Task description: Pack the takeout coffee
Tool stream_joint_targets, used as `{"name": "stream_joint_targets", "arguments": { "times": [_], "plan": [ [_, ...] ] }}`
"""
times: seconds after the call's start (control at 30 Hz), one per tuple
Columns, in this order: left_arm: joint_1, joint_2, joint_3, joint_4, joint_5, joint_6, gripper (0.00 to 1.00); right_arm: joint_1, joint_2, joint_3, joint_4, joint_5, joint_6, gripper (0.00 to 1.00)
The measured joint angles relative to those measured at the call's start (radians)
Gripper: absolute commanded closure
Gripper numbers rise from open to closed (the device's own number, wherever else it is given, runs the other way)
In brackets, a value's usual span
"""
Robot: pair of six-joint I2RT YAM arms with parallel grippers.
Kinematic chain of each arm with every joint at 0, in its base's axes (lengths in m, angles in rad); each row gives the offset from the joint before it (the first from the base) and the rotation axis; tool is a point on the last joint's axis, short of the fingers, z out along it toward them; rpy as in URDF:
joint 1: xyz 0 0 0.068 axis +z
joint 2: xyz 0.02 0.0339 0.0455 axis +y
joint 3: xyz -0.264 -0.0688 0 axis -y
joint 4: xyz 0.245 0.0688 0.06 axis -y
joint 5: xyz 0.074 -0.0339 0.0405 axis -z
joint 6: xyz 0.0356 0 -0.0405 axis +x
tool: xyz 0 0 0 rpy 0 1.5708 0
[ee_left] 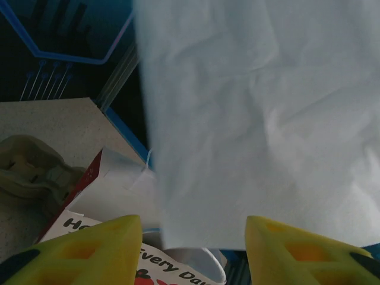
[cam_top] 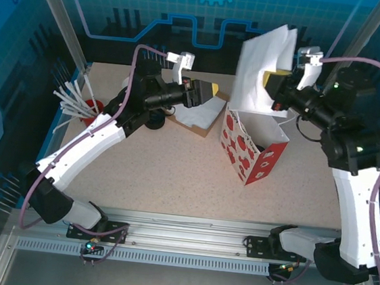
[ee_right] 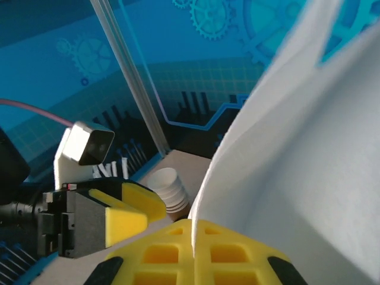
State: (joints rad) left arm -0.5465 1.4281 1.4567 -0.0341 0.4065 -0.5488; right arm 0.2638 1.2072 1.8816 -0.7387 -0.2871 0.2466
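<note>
Currently my right jaws clench white paper, left jaws released; the takeout coffee should be light and crushable, so I'd grip its wall gently.

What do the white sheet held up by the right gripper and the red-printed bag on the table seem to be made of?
White sheet in the right gripper: thin matte paper, judging by its soft wrinkles and lack of shine. Red-printed bag: probably stiffer paper or light card, since it stands open with crisp folded edges; its finish is hard to tell.

Dim, uneven light, blurry wrist close-ups.
</note>
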Motion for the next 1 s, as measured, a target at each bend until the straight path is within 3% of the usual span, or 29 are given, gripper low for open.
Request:
{"name": "stream_joint_targets", "arguments": {
  "times": [0.17, 0.33, 0.63, 1.0],
  "plan": [
    [0.000, 0.000, 0.001, -0.038, 0.000, 0.022, 0.47, -0.053, 0.070, 0.222, -0.167, -0.005, -0.122, 1.00],
    [0.000, 0.000, 0.001, -0.087, -0.006, 0.057, 0.47, -0.085, 0.158, 0.332, -0.313, -0.013, -0.223, 1.00],
    [0.000, -0.014, 0.001, -0.148, -0.024, 0.109, 0.46, -0.165, 0.249, 0.385, -0.450, -0.015, -0.313, 1.00],
    [-0.027, 0.000, 0.036, -0.218, -0.023, 0.160, 0.42, -0.248, 0.230, 0.397, -0.494, -0.018, -0.338, 1.00]
  ]
}}
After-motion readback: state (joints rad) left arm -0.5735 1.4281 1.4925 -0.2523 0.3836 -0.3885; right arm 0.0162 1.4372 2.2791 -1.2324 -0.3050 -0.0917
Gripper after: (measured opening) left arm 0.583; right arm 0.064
